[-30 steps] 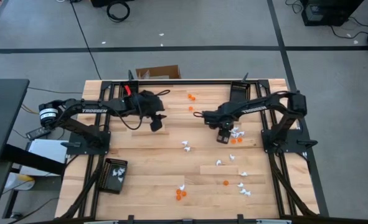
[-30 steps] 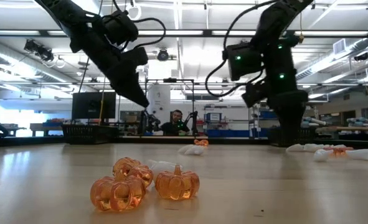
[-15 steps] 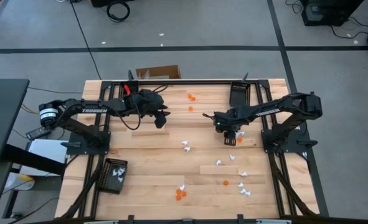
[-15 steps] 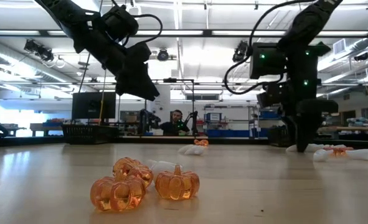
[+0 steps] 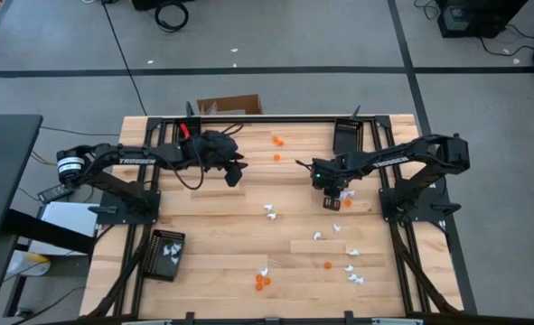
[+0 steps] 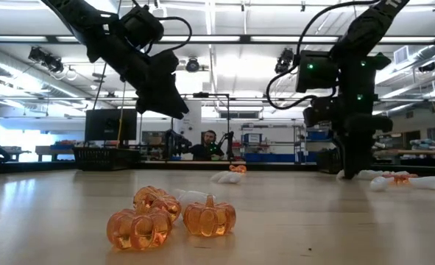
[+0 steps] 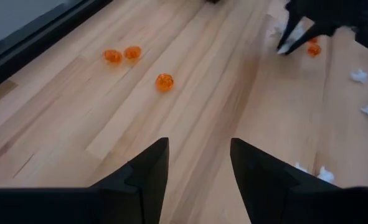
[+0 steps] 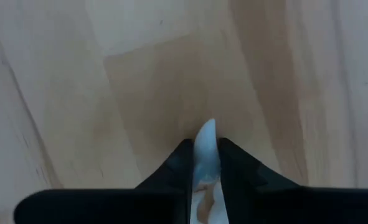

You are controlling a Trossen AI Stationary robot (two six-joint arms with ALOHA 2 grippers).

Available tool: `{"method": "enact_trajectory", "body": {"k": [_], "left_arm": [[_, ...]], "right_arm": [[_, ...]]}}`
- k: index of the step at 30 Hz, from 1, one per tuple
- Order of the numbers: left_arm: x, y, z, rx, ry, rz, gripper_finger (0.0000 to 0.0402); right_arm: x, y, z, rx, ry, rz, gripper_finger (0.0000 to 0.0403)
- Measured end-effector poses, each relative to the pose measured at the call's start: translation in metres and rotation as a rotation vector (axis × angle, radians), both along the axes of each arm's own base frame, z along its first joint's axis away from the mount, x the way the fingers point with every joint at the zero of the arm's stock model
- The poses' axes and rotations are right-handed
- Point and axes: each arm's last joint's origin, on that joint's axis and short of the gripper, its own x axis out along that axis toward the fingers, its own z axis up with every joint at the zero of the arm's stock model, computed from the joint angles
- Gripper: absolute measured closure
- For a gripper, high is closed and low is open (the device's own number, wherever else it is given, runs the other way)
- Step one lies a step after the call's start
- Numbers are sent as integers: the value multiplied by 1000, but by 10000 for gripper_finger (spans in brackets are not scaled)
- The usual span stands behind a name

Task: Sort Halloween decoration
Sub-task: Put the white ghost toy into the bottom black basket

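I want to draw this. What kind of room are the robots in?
Probably a big robot lab or workshop. Behind the wooden table there are ceiling lights, a person at a screen, and cables on the grey floor.

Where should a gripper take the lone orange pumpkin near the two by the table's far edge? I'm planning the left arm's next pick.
Grip the lone orange pumpkin across its round sides, coming straight down from above. It sits apart from the pair of orange pumpkins on bare table, so both fingers have room. The left gripper is open and hangs above the table; the right gripper is shut on a white trinket.
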Motion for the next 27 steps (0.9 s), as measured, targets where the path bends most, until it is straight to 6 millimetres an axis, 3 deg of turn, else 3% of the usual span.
{"method": "enact_trajectory", "body": {"k": [3,10,16,22,27], "left_arm": [[4,-5,3,17,-35,-24,221],[18,-17,23,39,-275,-55,221],[28,-38,41,285,-410,-220,221],[30,-50,45,411,-420,-270,213],[31,-50,52,459,-479,-256,164]], "right_arm": [[2,-1,10,25,-106,-81,343],[30,-5,60,121,-678,-317,340],[55,-9,100,311,-1177,-406,337],[60,-9,112,451,-1316,-436,337],[60,-7,113,491,-1324,-435,337]]}}
